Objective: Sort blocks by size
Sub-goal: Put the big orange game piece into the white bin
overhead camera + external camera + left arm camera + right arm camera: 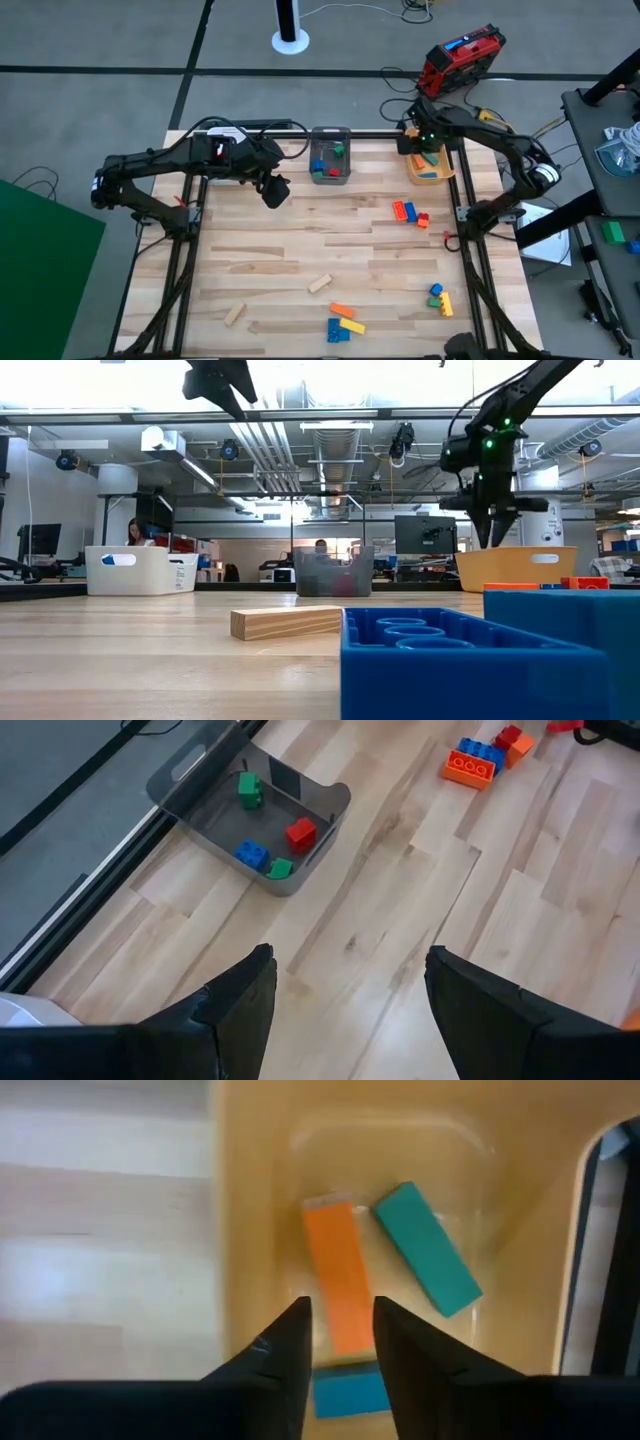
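- The right gripper (338, 1350) hangs over the orange bin (436, 174) at the table's far right corner, fingers slightly apart, gripping nothing.
- Inside lie an orange bar (338, 1274), a teal bar (428, 1248) and a blue one (350, 1388).
- The left gripper (348, 995) hovers wide open and empty, beside the grey bin (330, 155).
- That bin holds small green, red and blue blocks (268, 830).
- More blocks (410, 213) lie scattered on the table (270, 250); two wooden ones (319, 284) sit nearer the front.

The light wooden table (300, 250) carries a grey bin (330, 156) at the middle of its far edge, an orange bin (430, 165) at the far right corner, and loose blocks (411, 213) scattered toward the right side and near edge.
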Controlling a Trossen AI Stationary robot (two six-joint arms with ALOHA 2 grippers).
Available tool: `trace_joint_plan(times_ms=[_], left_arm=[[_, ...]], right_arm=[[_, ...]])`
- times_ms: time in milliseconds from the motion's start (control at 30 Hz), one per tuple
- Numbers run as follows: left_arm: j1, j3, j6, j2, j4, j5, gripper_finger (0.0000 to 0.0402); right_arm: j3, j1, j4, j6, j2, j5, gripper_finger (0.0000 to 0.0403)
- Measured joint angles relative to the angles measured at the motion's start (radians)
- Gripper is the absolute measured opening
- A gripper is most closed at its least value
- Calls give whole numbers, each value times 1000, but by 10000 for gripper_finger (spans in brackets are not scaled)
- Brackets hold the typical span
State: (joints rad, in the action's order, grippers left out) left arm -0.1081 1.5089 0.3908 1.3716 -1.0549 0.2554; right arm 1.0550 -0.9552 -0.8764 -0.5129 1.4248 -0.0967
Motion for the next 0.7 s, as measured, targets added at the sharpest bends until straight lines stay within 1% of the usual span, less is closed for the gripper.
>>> trace_joint_plan(times_ms=[167,300,500,700], left_arm=[[3,0,25,0,-8,-1,231],[8,0,72,0,-36,-3,231],[33,0,171,0,-82,-26,231],[105,0,288,0,-109,-48,231]], right_arm=[[-2,100,1,0,-86,18,39],[-2,224,1,-6,-153,21,14],[-2,420,3,-59,-220,19,12],[-3,574,12,-71,-232,17,12]])
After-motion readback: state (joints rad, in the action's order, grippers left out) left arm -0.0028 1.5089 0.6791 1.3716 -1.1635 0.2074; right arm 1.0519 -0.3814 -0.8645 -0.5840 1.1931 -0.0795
